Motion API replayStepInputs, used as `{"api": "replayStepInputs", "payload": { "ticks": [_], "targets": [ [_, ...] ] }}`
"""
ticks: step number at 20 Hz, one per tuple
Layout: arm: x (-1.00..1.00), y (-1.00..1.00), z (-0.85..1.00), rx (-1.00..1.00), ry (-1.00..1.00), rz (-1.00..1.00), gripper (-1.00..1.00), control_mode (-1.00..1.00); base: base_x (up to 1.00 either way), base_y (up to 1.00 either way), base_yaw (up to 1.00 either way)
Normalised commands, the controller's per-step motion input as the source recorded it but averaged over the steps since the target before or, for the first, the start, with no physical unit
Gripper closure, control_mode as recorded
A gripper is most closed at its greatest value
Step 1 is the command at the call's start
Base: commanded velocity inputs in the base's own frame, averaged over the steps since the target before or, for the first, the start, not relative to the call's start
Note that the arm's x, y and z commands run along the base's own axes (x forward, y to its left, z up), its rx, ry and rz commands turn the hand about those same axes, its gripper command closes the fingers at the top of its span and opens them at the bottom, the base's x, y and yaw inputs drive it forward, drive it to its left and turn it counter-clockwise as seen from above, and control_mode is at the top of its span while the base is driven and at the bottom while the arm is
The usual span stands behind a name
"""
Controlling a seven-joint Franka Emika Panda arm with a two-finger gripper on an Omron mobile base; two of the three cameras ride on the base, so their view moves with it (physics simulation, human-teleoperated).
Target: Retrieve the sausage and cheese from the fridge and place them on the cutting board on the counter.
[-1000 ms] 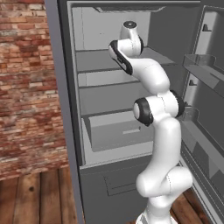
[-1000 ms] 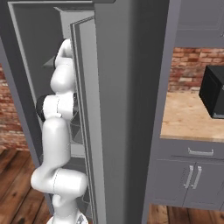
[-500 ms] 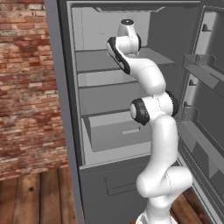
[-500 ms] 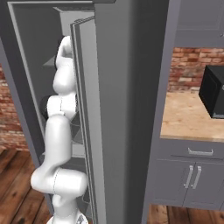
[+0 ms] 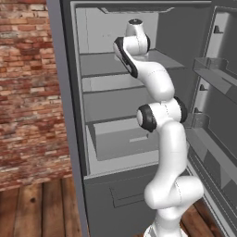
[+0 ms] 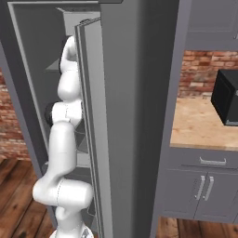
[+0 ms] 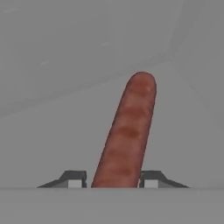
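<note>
Sausage pickup under way; nothing delivered yet. In the hand view the sausage [image 7: 127, 135] lies on the pale fridge shelf [image 7: 52, 140], running from bottom centre up toward the middle of the frame, its near end between the two fingertips [image 7: 74, 178]. The jaws look still open around its sides, so I judge them not yet clamped on the sausage (contact itself sits right at the frame's lower edge, hard to confirm).

Left base view: the arm [image 5: 159, 139] reaches from lower right into the open fridge [image 5: 118, 83], with its wrist at the upper shelf, top centre. Right base view: the desk [image 6: 200, 125] sits mid right; I can't make out the cutting board or the cheese.

Left to do: clamp the sausage, lift it out, carry it to the board, then fetch the cheese.

Versus the earlier frames: the wrist has pushed slightly higher and deeper toward the upper shelf, and the jaws are still open.
</note>
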Motion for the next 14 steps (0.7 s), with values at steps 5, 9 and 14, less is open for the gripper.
{"api": "replayStepInputs", "payload": {
  "ticks": [5, 9, 14],
  "targets": [
    [-0.59, 0.08, -0.49, 0.0, 0.0, 0.07, 1.0, -1.0, 0.0, 0.0, 0.0],
    [-0.74, 0.11, -0.39, 0.0, 0.0, 0.07, 1.0, -1.0, 0.0, 0.0, 0.0],
    [-0.87, 0.03, -0.27, 0.04, 0.0, 0.07, 1.0, -1.0, 0.0, 0.0, 0.0]
  ]
}}
